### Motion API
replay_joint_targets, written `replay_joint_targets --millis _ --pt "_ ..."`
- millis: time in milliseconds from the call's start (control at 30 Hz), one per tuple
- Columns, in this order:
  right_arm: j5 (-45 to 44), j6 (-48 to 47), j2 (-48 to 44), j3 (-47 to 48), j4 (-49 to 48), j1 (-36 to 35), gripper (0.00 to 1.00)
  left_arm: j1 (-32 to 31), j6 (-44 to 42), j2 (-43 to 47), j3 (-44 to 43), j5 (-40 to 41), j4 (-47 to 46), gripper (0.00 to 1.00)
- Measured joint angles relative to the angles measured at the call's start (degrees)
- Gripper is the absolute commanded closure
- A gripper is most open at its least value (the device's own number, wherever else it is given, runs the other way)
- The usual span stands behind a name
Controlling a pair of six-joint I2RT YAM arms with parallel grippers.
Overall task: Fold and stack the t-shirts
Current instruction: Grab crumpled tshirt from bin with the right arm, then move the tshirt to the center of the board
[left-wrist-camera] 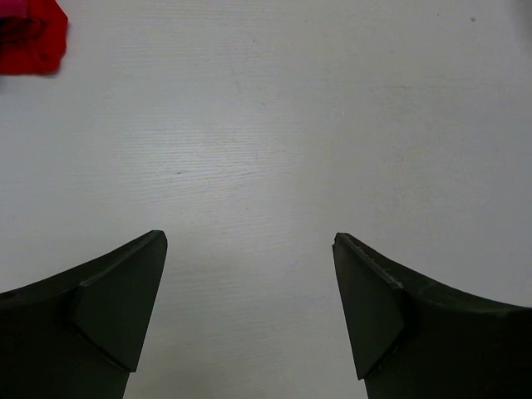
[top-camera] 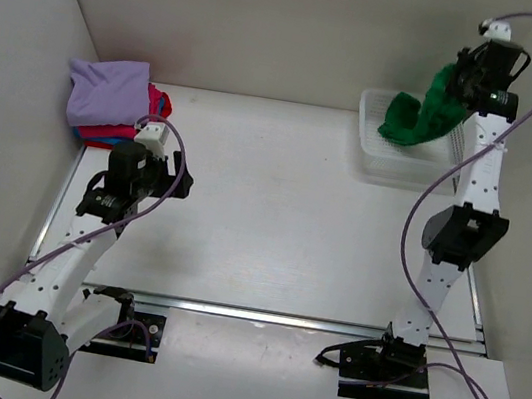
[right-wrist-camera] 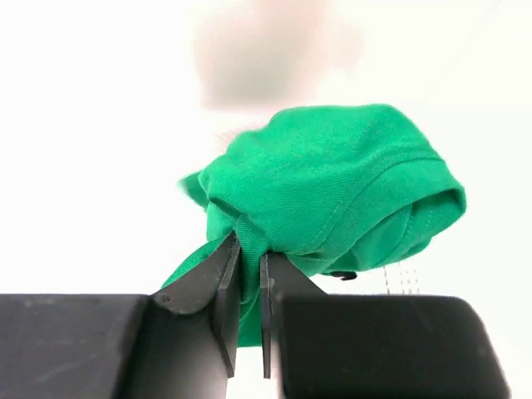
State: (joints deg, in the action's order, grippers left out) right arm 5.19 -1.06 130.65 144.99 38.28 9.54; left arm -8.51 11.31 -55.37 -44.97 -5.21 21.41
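Observation:
My right gripper (top-camera: 462,81) is shut on a bright green t-shirt (top-camera: 416,114) and holds it bunched above the white mesh basket (top-camera: 372,154) at the back right. In the right wrist view the green cloth (right-wrist-camera: 332,183) is pinched between the fingers (right-wrist-camera: 226,278). A stack of folded t-shirts sits at the back left, lavender (top-camera: 108,91) on top with pink-red (top-camera: 158,101) and blue beneath. My left gripper (top-camera: 160,134) is open and empty over bare table beside that stack. A red corner (left-wrist-camera: 33,35) of the stack shows in the left wrist view.
Grey walls close in the table at the left and back. A metal rail (top-camera: 278,317) runs along the near edge by the arm bases. A purple cable (top-camera: 428,200) loops beside the right arm.

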Motion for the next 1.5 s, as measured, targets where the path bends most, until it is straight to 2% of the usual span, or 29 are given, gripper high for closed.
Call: replay_joint_targets --millis 133,300,433,500,667,767,867,967,1000,1067,1133,1300,1500 --pt "-2.86 -1.33 -19.28 -5.42 -2.03 -8.87 1.0 -0.33 1.88 1.66 3.04 -0.57 -2.16 0.08" --pt "-7.04 -3.3 -39.39 -11.82 -6.29 -30.21 1.0 -0.98 4.46 7.56 6.38 -1.68 -2.95 0.08" --pt "-14.75 -5.2 -49.22 -21.97 -9.66 -43.32 1.0 -0.9 5.03 11.87 6.73 -1.66 -2.99 0.06" --pt "-15.78 -4.74 -51.82 -26.14 -9.86 -46.8 1.0 -0.7 5.07 13.55 6.73 -1.55 -2.58 0.05" --pt "-14.97 -1.22 -53.57 -37.77 -12.72 -45.03 1.0 -0.55 5.07 14.71 6.03 -0.74 -0.42 0.03" --pt "-11.08 2.8 -52.5 -50.73 -16.17 -41.88 1.0 -0.57 5.07 14.84 5.73 -0.33 0.17 0.04" --pt "-7.23 6.32 -48.09 -62.27 -18.12 -38.95 1.0 -1.18 5.11 14.91 6.91 -1.62 -0.04 0.05" --pt "-4.63 8.63 -40.76 -68.83 -17.99 -37.42 1.0 -3.52 5.18 14.45 11.78 -3.28 -0.31 0.06" --pt "-4.24 9.03 -38.42 -69.61 -18.01 -37.2 1.0 -4.13 5.2 14.12 12.83 -3.52 -0.04 0.06" --pt "-3.61 9.49 -33.55 -69.77 -17.79 -37.13 0.88 -7.1 5.22 12.0 15.96 -3.67 1.29 0.07" --pt "-3.41 9.68 -30.21 -68.94 -17.2 -37.11 0.82 -9.29 5.25 10.45 17.29 -3.67 2.75 0.06" --pt "-3.61 9.94 -28.13 -66.29 -16.61 -36.17 0.56 -13.18 5.64 5.97 16.74 -2.23 6.16 0.08" --pt "-3.43 9.94 -31.54 -66.25 -17.11 -33.48 0.54 -14.12 6.34 -3.02 16.0 0.33 6.49 0.15"
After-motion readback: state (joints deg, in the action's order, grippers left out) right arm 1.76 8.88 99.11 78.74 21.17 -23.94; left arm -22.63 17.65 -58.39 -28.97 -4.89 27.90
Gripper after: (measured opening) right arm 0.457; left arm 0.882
